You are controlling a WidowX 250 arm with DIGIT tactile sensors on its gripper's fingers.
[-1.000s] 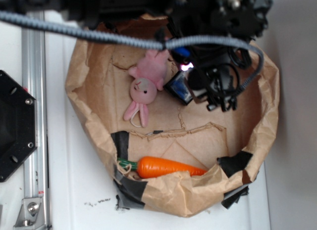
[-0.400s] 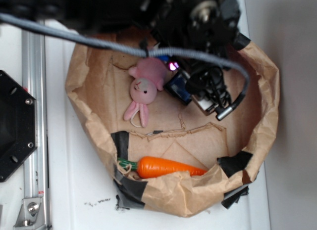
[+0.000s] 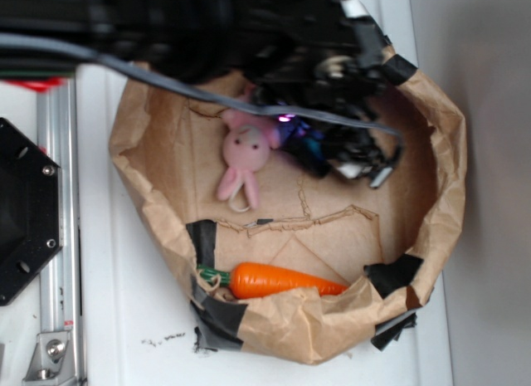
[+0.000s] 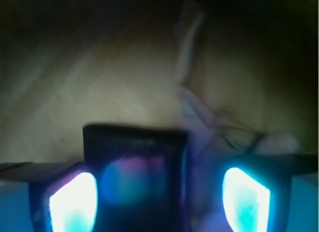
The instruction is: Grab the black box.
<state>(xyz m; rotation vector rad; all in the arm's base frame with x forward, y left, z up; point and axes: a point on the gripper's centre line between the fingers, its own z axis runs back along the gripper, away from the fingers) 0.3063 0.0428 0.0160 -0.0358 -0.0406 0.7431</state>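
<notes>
The black box is a small glossy square lying on the brown paper. In the wrist view it sits between my two glowing fingers, close to the left fingertip, with a gap to the right one. My gripper is open around it. In the exterior view the arm covers most of the box; only a dark, blue-lit edge shows beside the pink bunny. My gripper is low inside the bag, its fingers hard to make out.
A pink plush bunny lies just left of the box. An orange carrot rests at the front of the brown paper bag, whose crumpled walls ring the area. A black hexagonal plate and a metal rail stand on the left.
The arm has swung left and come down over the box, so the fingers now straddle it. The bunny has turned slightly and its ears point more downward.
</notes>
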